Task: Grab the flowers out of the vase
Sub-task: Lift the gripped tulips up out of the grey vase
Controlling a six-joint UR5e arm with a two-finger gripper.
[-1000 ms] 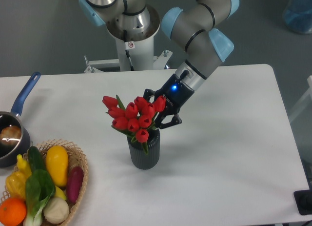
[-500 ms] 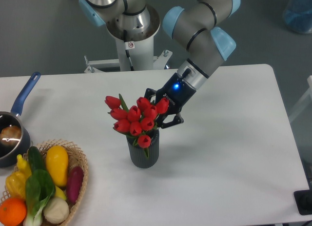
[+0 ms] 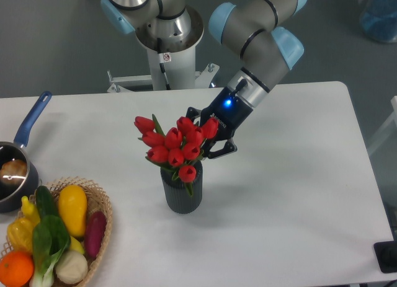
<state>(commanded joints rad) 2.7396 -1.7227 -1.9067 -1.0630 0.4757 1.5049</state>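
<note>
The flowers (image 3: 174, 147), a bunch of red tulips with green leaves, stand in the vase (image 3: 182, 194), a short dark ribbed cylinder at the middle of the white table. Their stems still reach down into the vase mouth. My gripper (image 3: 205, 138) comes in from the upper right and sits right behind the right side of the bunch, its blue light on. Black finger links show above and below the blooms, while the fingertips are hidden by the tulips. The bunch moves along with the gripper, so it looks shut on the flowers.
A wicker basket (image 3: 102, 203) with yellow, purple, green and orange produce sits at the front left. A dark saucepan (image 3: 12, 178) with a blue handle (image 3: 34, 118) is at the left edge. The robot's base (image 3: 167, 48) stands behind the table's far edge.
The gripper has risen slightly, and the tulip bunch has shifted the same way with it, riding a little higher in the vase.
</note>
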